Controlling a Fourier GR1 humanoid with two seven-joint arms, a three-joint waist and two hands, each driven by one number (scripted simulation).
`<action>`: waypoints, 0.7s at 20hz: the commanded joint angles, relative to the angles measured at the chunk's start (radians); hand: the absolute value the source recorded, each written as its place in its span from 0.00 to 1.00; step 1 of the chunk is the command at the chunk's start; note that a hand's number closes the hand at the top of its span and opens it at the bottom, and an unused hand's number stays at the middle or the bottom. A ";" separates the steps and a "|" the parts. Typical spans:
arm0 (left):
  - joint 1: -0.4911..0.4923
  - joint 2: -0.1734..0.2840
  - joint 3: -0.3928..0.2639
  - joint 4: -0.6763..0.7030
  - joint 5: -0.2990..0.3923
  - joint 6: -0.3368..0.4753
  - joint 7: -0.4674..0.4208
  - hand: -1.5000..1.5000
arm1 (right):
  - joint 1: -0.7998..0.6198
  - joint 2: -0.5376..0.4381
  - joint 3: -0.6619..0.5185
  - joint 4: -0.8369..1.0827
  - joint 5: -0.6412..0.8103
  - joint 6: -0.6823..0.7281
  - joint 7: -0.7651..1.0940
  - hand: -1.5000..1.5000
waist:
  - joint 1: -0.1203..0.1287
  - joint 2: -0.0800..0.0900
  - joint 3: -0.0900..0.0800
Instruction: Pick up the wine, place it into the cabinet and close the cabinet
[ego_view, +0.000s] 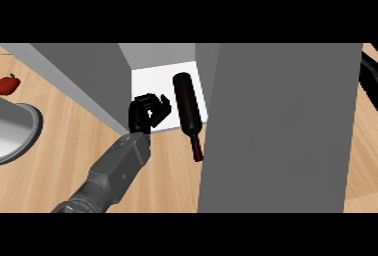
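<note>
The wine lay on its side, base inside the cabinet on the white floor, neck pointing back out toward the robot and overhanging the cabinet's front edge above the wooden surface. Its long axis ran nearly straight in and out of the opening, tilted a little.

The left hand sat just to the left of the bottle, at the mouth of the cabinet. Its fingers were curled but held nothing; the bottle lay apart from them, a narrow gap between. This was plainly the nearer hand. The right hand could not be made out; only a dark curved shape showed at the far right edge.

The open door stood as a broad grey slab directly right of the bottle. Judging from this, the neck would need to go fully inside before the door could swing shut.

A red apple and a metal pot lay well off to the left.
</note>
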 joint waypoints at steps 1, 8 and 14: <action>-0.025 0.000 -0.019 -0.016 0.012 0.021 0.012 1.00 | 0.031 -0.001 -0.015 -0.037 -0.032 0.008 0.003 0.00 | -0.003 0.001 0.001; -0.058 0.000 -0.047 -0.035 0.042 0.071 0.035 1.00 | 0.014 0.000 -0.018 -0.022 -0.025 0.002 0.005 0.00 | -0.009 0.001 0.001; -0.104 0.000 -0.051 -0.051 0.082 0.121 0.044 1.00 | 0.036 0.022 -0.006 0.004 -0.012 0.010 -0.035 0.00 | -0.006 0.009 0.001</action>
